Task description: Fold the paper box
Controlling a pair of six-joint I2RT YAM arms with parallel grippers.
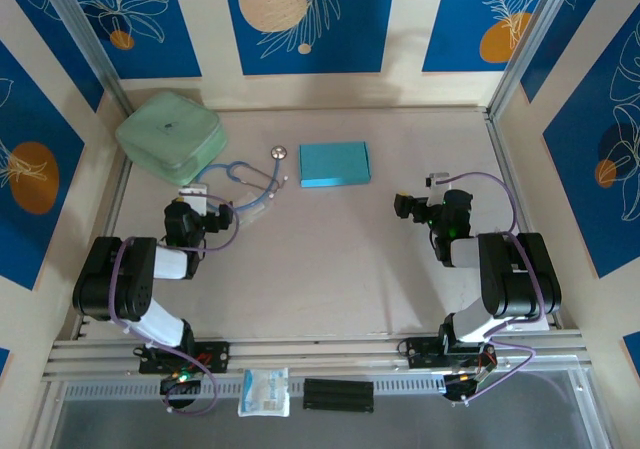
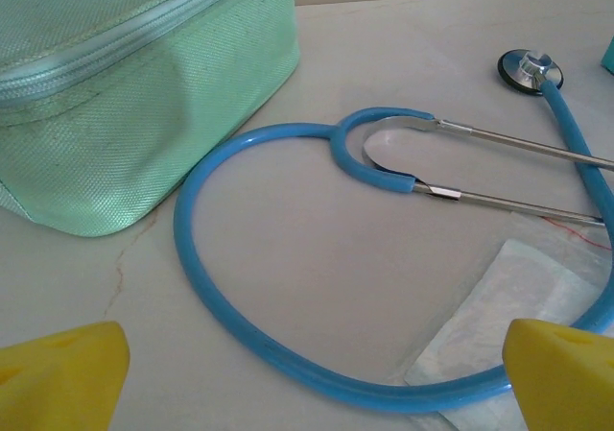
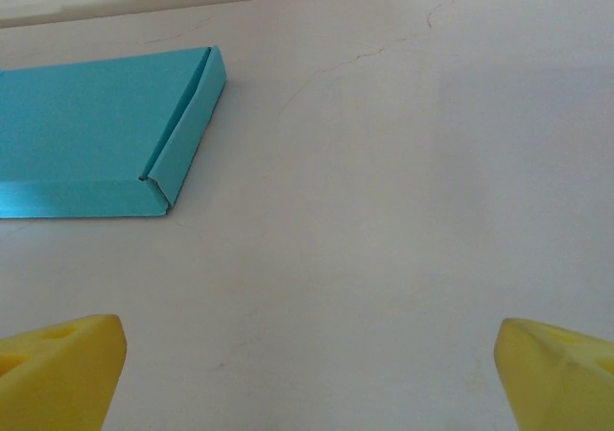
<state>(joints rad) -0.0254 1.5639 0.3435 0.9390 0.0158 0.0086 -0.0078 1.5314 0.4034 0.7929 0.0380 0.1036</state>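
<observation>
The bench [image 1: 330, 269] carries a mint-green case [image 1: 168, 136] at its far-left corner. The paper box [image 1: 334, 164], a flat teal rectangle, lies near the far edge, about midway along it. A blue stethoscope [image 1: 250, 184] lies between case and box. Left gripper [image 2: 317, 369] and right gripper [image 3: 307, 359]: fingers spread wide, holding nothing.

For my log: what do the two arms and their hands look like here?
The left arm and right arm are both black at the joints with white link sections, and lilac cables loop along them. The left hand and right hand look black from above; the wrist views show yellow, wedge-shaped fingertips.
</observation>
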